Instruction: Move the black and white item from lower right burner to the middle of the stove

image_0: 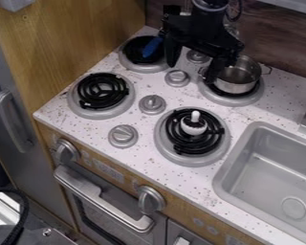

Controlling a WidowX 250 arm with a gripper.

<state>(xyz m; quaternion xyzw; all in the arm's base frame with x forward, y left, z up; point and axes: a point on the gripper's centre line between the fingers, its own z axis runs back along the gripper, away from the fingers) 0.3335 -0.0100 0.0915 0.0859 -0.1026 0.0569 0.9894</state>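
Small, rounded black-and-white item with upright white stem sits on the lower-right black coil burner, probably light, stiff and smooth, best pinched at the stem by the black gripper, whose fingers stand wide apart, holding nothing.

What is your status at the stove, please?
Gripper empty, jaws open, above stove; black and white item on lower right burner; knob mid-stove, possibly obstructing.

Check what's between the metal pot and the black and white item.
Camera view: rear burner rim, bare speckled stovetop, then front burner coil. No loose objects.
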